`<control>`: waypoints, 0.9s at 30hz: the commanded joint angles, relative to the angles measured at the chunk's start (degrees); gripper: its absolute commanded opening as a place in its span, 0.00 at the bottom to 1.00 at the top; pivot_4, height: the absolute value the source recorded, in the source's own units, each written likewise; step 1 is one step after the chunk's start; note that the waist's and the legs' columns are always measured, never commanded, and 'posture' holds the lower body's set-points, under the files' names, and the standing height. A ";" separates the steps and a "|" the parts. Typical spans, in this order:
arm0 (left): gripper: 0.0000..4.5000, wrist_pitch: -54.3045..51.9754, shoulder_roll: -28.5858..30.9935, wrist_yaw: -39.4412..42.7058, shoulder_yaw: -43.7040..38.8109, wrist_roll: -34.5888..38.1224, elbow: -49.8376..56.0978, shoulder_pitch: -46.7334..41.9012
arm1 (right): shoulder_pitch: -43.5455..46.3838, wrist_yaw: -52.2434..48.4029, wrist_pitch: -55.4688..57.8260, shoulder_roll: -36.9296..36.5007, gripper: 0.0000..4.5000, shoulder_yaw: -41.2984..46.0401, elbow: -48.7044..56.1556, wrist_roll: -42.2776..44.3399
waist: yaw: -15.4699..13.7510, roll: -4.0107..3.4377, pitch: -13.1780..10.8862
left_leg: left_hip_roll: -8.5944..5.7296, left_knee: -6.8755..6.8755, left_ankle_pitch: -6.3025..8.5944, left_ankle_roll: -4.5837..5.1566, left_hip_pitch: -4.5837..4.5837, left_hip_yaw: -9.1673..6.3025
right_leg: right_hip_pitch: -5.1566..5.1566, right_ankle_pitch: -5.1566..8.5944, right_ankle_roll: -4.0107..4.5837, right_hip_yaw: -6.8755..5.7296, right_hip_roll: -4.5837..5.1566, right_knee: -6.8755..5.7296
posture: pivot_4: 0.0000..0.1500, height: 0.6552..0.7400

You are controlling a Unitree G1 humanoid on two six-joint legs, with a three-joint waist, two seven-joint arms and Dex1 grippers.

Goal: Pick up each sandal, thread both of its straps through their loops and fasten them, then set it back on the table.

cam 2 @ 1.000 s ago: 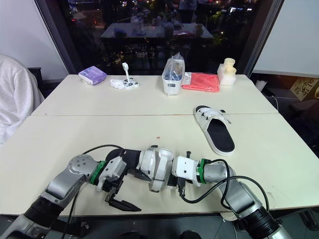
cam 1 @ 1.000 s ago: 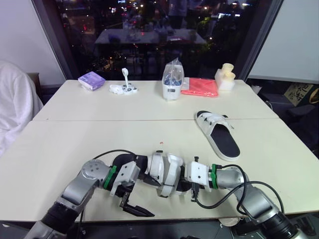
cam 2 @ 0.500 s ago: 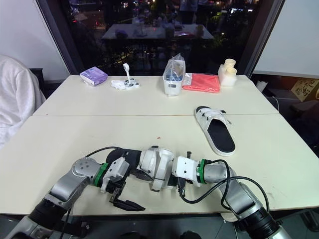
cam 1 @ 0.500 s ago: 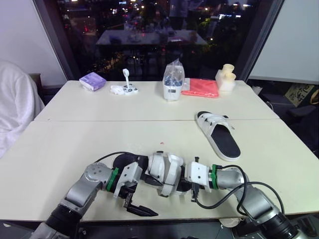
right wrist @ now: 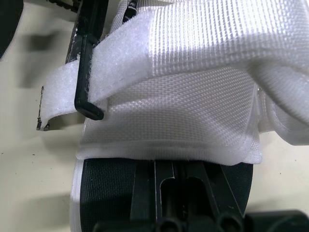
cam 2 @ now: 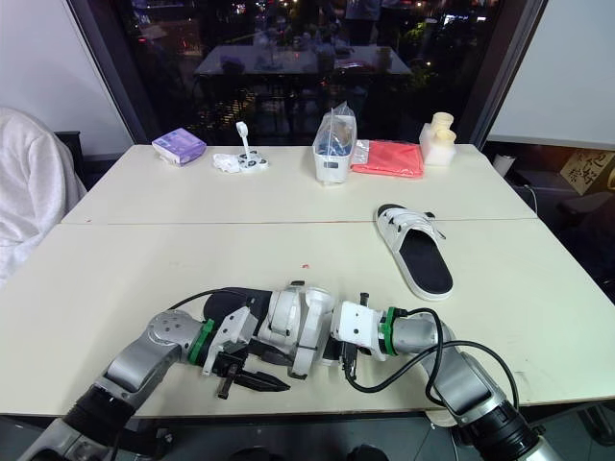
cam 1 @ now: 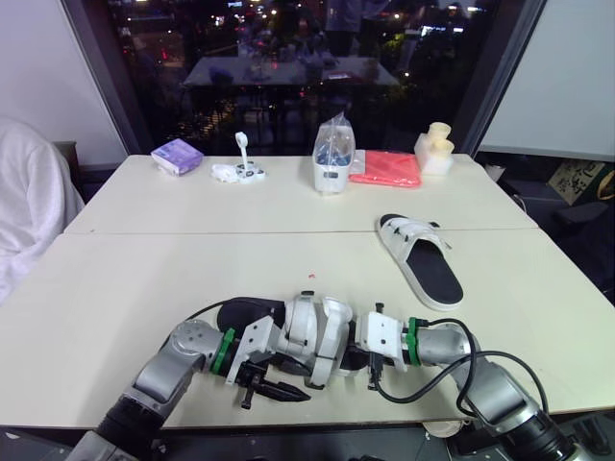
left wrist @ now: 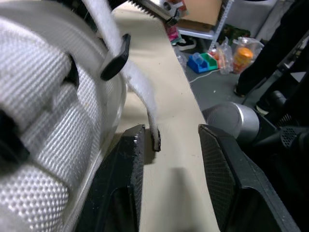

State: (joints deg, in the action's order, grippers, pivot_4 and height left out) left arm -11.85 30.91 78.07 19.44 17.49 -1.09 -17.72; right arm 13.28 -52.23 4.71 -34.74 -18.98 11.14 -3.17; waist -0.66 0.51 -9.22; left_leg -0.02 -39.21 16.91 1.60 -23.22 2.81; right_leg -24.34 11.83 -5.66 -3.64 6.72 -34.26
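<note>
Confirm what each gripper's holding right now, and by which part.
Right gripper appears shut on the near sandal, at its toe opening. Left gripper is open, fingers either side of the loose strap end, not gripping it.

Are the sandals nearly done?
One strap of the near sandal is through its loop. The open left gripper is round its loose end, not fastened yet. The far sandal lies on the table; its straps are too small to judge.

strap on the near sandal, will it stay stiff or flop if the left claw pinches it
Probably floppy: the strap droops in a curve past its loop. Likely light, being thin webbing. It may slip, since the open left claw flanks only its tip.
</note>
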 commanded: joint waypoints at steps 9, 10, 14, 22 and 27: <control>0.38 -4.56 -3.18 -4.67 0.64 0.36 2.22 0.63 | -1.82 -1.34 0.61 -0.51 0.00 -2.51 -1.90 -1.29 | -0.01 0.00 0.00 | 0.00 0.00 0.00 0.00 0.00 0.00 | 0.00 0.00 0.00 0.00 0.00 0.00 | 1.00 1.00; 0.38 -5.08 -3.41 -4.69 0.82 0.59 2.36 0.71 | -1.81 -1.41 0.48 -0.61 0.00 -2.46 -2.01 -1.29 | -0.01 0.00 0.00 | 0.00 0.00 0.00 0.00 0.00 0.00 | 0.00 0.00 0.00 0.00 0.00 0.00 | 1.00 1.00; 0.20 -6.48 -3.49 -4.07 1.37 1.05 2.94 0.92 | -1.77 -1.48 0.19 -0.76 0.00 -2.40 -2.22 -1.31 | -0.01 0.00 0.00 | -0.01 0.00 0.00 0.00 0.01 0.00 | 0.02 0.00 0.00 0.00 0.00 0.00 | 1.00 1.00; 0.01 -11.76 1.22 1.41 3.41 2.72 7.88 1.58 | -2.15 -1.49 0.11 -0.85 0.00 -2.49 -2.12 -1.33 | 0.07 0.00 0.00 | -0.01 0.00 0.00 0.00 -0.01 0.00 | 0.00 0.00 0.00 0.00 0.00 0.01 | 1.00 1.00; 0.01 -13.91 5.48 5.50 3.92 4.51 12.77 1.21 | -2.32 -1.55 0.13 -0.86 0.00 -2.61 -2.00 -1.38 | 0.03 -0.01 0.00 | -0.01 0.02 0.00 0.00 -0.01 0.00 | 0.00 0.01 0.00 0.00 0.00 0.02 | 1.00 1.00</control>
State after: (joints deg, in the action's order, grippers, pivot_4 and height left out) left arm -25.51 35.65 81.11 22.52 20.22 8.41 -16.46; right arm 13.01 -52.24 3.62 -34.90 -19.00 10.90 -3.20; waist -0.63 0.50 -9.22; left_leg -0.03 -39.19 16.91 1.60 -23.22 2.81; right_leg -24.34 11.84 -5.66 -3.64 6.72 -34.25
